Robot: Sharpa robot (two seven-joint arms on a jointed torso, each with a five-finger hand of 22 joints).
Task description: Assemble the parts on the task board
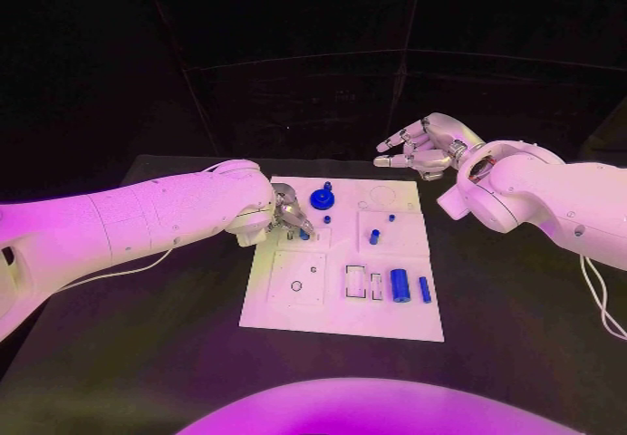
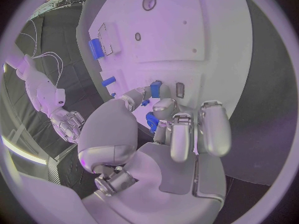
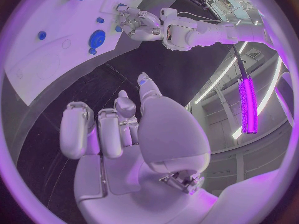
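The left hand [image 1: 290, 217] is pinching a small blue part [image 1: 303, 234] at the upper left of the task board [image 1: 392, 326], probably light, stiff and slippery, while the right hand [image 1: 420, 145] is hovering open, upper right

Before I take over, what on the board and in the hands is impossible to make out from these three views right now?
- Head view: the left hand covers the spot on the task board under its fingers.
- Left wrist view: a blue part sits at the fingertips; whether it is pinched or only touched cannot be told.
- Right wrist view: the board is cut off by the circle's rim.
- Right hand hangs off the board, holding nothing.
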